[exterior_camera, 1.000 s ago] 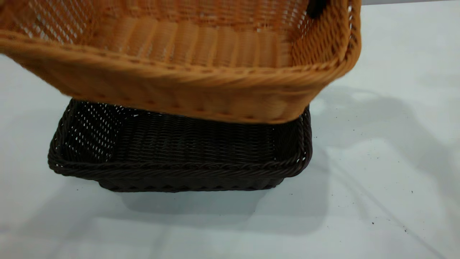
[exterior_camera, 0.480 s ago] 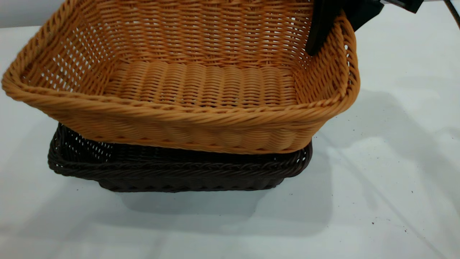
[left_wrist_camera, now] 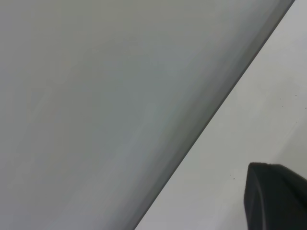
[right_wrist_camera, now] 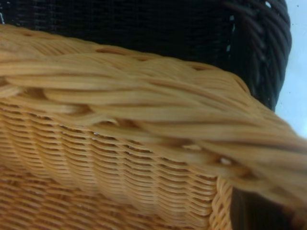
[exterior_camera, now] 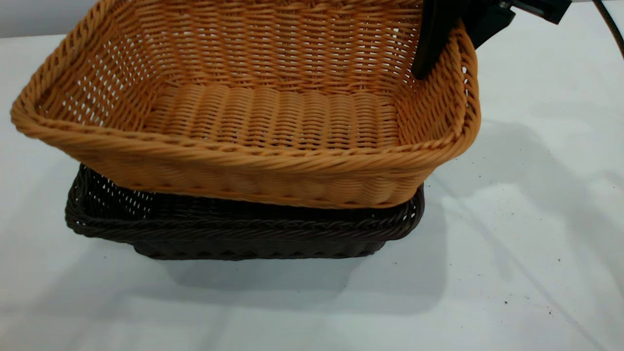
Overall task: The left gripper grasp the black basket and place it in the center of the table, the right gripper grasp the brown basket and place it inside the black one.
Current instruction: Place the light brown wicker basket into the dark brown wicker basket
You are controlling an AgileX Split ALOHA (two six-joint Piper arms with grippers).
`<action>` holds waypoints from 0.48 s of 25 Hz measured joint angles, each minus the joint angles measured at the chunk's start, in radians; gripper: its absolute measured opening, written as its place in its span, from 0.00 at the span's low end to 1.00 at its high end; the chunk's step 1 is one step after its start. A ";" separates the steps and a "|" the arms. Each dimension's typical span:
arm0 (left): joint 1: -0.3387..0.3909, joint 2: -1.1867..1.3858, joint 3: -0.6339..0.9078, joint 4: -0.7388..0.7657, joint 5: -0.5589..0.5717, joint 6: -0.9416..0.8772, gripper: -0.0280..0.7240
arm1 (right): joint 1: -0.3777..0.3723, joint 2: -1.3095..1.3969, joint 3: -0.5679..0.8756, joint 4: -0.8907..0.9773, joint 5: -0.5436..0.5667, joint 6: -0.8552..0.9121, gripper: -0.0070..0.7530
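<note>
The brown basket (exterior_camera: 273, 117) hangs tilted over the black basket (exterior_camera: 243, 229), its underside still above the black basket's opening and its left end raised. My right gripper (exterior_camera: 458, 34) is shut on the brown basket's rim at the far right corner, one finger inside and one outside. In the right wrist view the brown basket's braided rim (right_wrist_camera: 158, 110) fills the picture, with the black basket (right_wrist_camera: 144, 24) behind it and one dark finger (right_wrist_camera: 254, 213) against the weave. The left gripper (left_wrist_camera: 276, 199) shows only as a black block over the table (left_wrist_camera: 259, 120), away from both baskets.
The black basket sits on the white table (exterior_camera: 512, 243), which has small dark specks to the right. A black cable (exterior_camera: 609, 22) runs down at the far right. A grey wall (left_wrist_camera: 96, 96) lies beyond the table's edge in the left wrist view.
The brown basket has come down from high above the black basket until it hangs just above its opening. In the last half second it has moved slightly away from the camera.
</note>
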 joint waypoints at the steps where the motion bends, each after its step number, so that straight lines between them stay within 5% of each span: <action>1: 0.000 0.000 0.000 0.000 0.000 0.000 0.04 | 0.000 0.000 0.000 0.002 -0.004 0.000 0.17; 12: 0.000 0.000 0.000 0.000 0.005 -0.001 0.04 | 0.000 0.000 0.000 0.002 -0.041 0.000 0.17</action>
